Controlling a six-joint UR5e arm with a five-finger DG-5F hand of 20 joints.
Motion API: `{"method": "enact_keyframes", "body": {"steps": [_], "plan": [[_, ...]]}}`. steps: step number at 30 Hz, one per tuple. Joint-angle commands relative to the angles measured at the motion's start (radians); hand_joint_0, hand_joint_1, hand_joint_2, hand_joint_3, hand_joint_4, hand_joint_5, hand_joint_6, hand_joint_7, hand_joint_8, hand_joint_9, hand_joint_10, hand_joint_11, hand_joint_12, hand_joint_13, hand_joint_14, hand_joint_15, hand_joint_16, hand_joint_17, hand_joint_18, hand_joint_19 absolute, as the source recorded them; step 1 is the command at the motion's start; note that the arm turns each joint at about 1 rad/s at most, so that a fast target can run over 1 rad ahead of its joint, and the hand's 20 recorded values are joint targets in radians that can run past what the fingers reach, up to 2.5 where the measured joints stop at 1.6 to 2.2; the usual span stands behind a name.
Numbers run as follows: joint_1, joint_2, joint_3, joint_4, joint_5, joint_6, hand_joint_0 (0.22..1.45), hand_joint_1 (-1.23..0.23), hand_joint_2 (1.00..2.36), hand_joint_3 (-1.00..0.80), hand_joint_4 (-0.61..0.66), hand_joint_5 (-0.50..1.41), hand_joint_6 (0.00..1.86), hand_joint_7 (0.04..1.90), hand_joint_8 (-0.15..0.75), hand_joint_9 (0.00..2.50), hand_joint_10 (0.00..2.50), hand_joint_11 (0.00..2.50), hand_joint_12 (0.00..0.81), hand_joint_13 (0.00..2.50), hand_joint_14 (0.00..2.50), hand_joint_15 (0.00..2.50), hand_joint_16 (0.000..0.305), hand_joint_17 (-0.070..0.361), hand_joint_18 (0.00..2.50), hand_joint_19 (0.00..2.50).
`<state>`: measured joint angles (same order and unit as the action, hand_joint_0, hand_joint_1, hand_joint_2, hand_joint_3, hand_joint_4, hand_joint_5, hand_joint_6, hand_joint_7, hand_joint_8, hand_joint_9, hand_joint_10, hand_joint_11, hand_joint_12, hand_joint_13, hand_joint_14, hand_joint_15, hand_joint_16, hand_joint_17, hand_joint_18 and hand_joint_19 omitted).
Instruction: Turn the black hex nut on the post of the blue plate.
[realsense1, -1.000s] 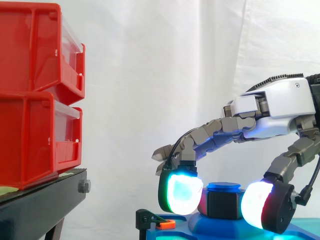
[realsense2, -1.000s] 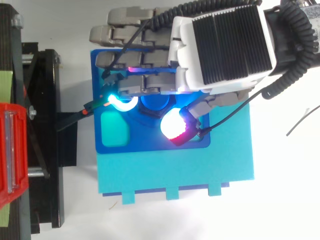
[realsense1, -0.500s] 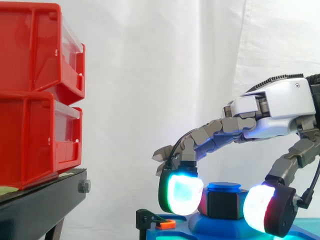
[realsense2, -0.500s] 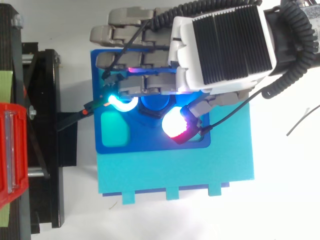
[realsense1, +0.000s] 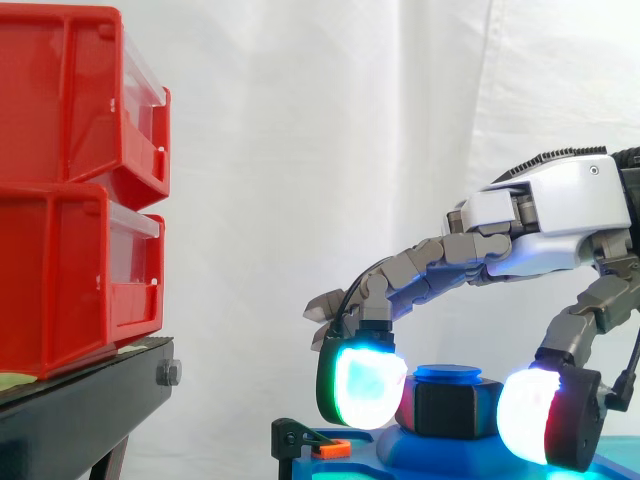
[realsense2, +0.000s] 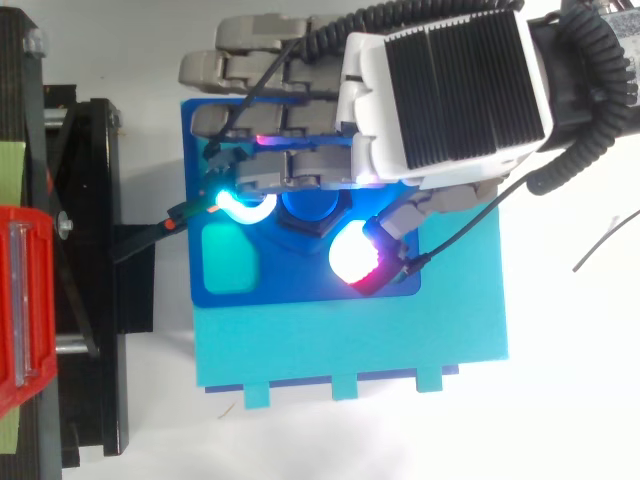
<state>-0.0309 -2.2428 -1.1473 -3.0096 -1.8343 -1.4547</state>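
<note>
The black hex nut (realsense1: 452, 408) sits on the blue post (realsense2: 310, 205) of the blue plate (realsense2: 300, 285), under the post's round cap. My hand (realsense1: 560, 210) reaches in from the right and arches over the post. One finger's cyan-white pad (realsense1: 365, 390) rests against the nut's left side. The thumb's white and red pad (realsense1: 535, 430) stands just off the nut's right side, low by the plate. In the top view the thumb pad (realsense2: 350, 257) lies off the nut's near-right corner. The other fingers stretch over the plate's far edge.
The plate lies on a teal base (realsense2: 400, 340) and has a teal rounded recess (realsense2: 230, 260) at its left. A small black clamp with an orange tip (realsense1: 330, 448) grips the plate's left edge. Two stacked red bins (realsense1: 70, 190) stand on a black stand (realsense1: 90, 400) at left.
The thumb pad has slid away from the nut, rightward and slightly down in the side view. The finger pad on the left and the nut have not visibly moved.
</note>
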Motion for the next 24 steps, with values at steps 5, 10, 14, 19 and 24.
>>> {"method": "enact_keyframes", "body": {"steps": [5,10,14,19,24], "plan": [[0.017,0.002,0.052,-0.028,0.017,0.033,0.42,-0.66,1.0,-0.5,0.25,-0.21,0.5,1.09,0.276,0.27,0.0,0.04,0.409,0.12,0.0,0.0,0.063,0.141,0.07,0.11],[0.035,0.002,0.13,-0.163,0.053,0.036,0.4,-0.64,1.0,-0.5,0.23,-0.23,0.5,0.98,0.277,0.24,0.0,0.02,0.418,0.1,0.0,0.0,0.065,0.147,0.05,0.11],[0.051,0.006,0.175,-0.236,0.099,0.034,0.39,-0.61,1.0,-0.5,0.22,-0.23,0.5,0.92,0.279,0.22,0.0,0.0,0.423,0.09,0.0,0.0,0.066,0.149,0.04,0.1],[0.055,0.045,0.172,-0.292,0.145,0.06,0.39,-0.57,1.0,-0.5,0.22,-0.23,0.5,0.89,0.281,0.2,0.0,0.0,0.424,0.07,0.0,0.0,0.067,0.151,0.03,0.11],[0.058,0.124,0.081,-0.322,0.162,0.162,0.4,-0.55,1.0,-0.5,0.2,-0.23,0.5,0.85,0.278,0.2,0.0,0.0,0.418,0.05,0.0,0.0,0.066,0.149,0.0,0.1]]}}
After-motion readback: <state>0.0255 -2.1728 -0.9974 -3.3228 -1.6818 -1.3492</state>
